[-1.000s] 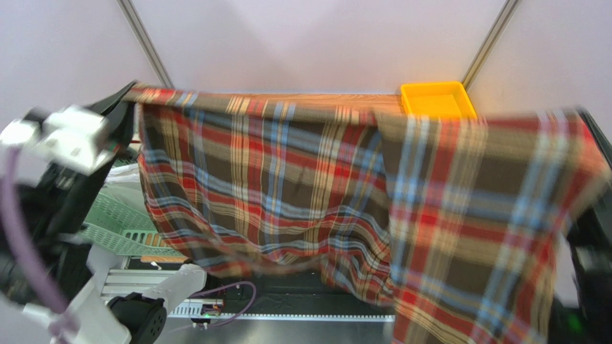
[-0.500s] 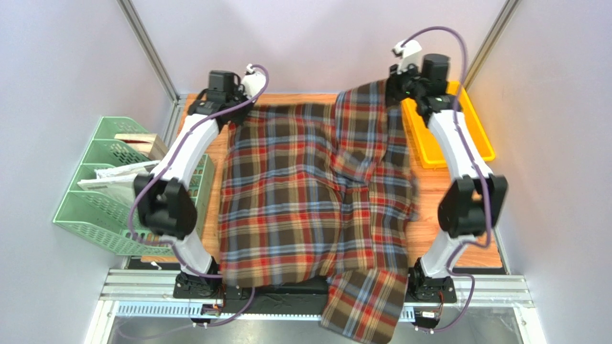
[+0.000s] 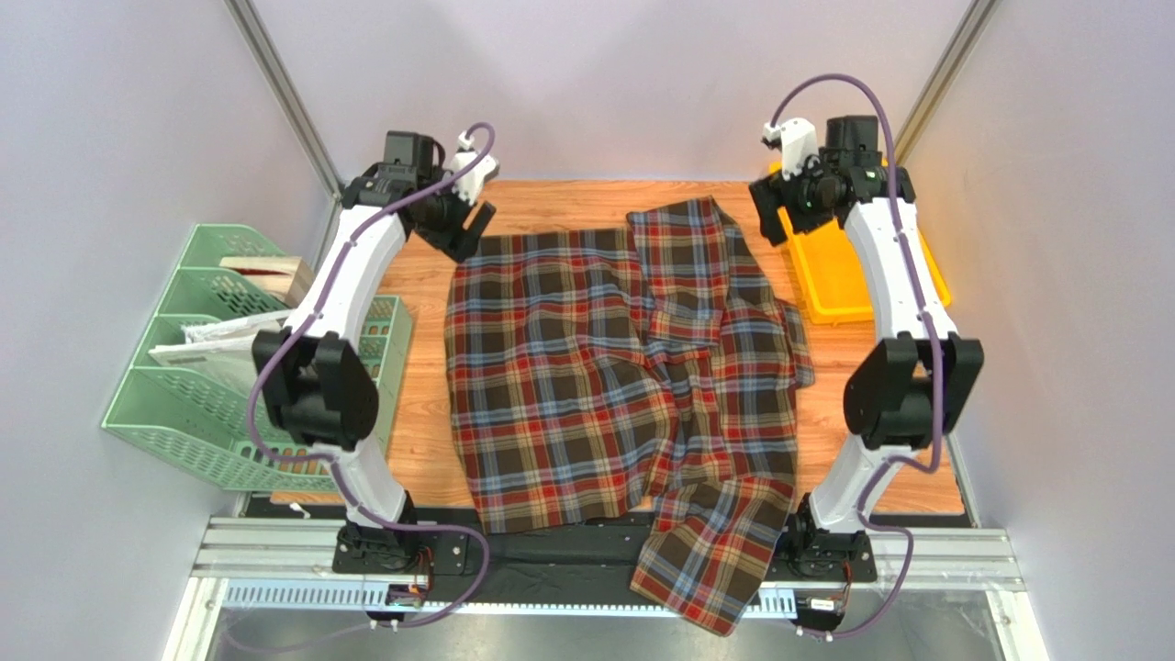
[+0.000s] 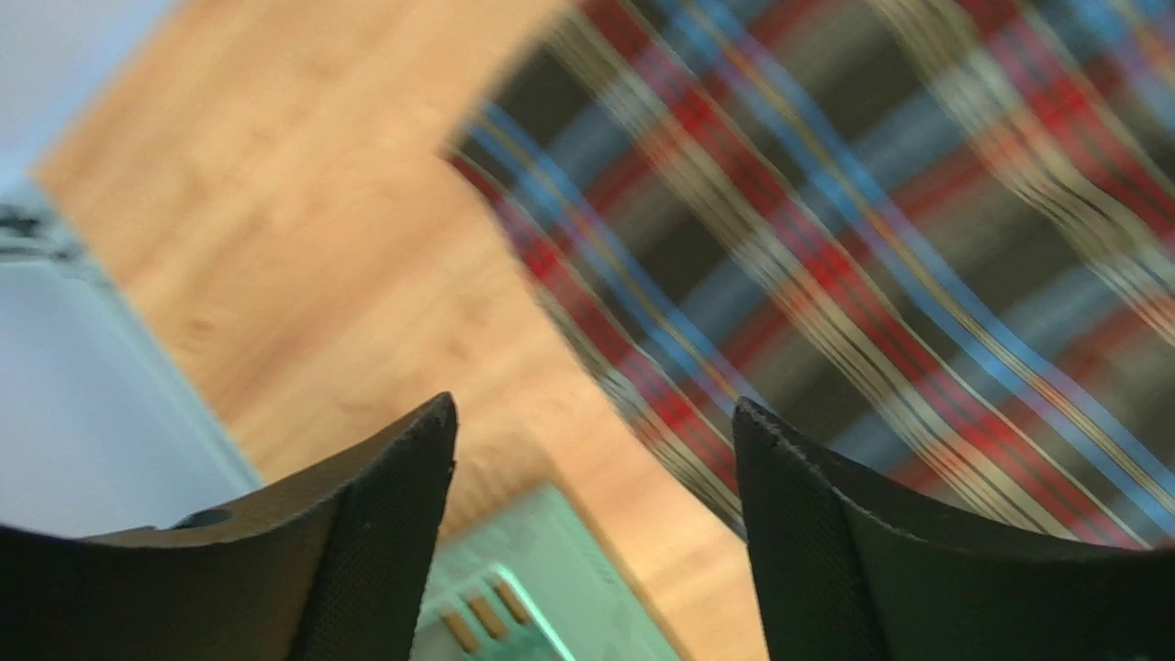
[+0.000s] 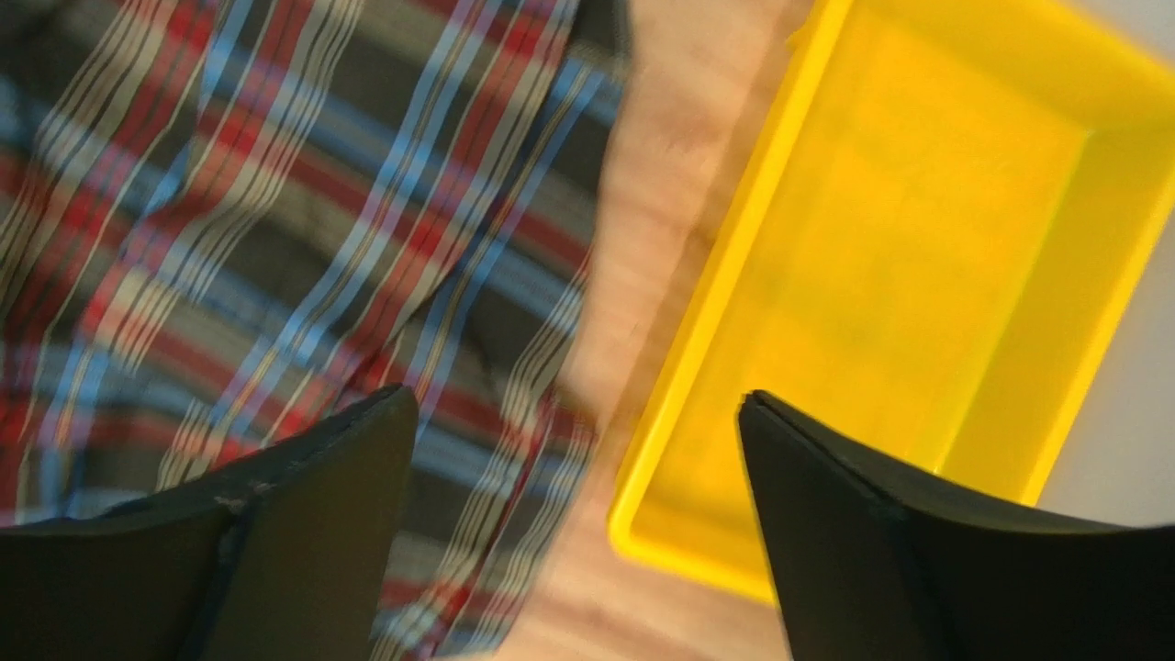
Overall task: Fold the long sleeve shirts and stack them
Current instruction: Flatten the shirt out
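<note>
Though uneven, shirt (image 3: 607, 372) on table (image 3: 552, 207)

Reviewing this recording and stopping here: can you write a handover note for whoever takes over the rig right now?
Left gripper: open, empty, over the shirt's far left corner.
Right gripper: open, empty, over the shirt's far right edge, beside the yellow tray.
Shirt: spread on the table, rumpled on the right, one part hanging over the near edge.
Done: shirt laid out.
Left: smooth it, fold it, stack it.
</note>
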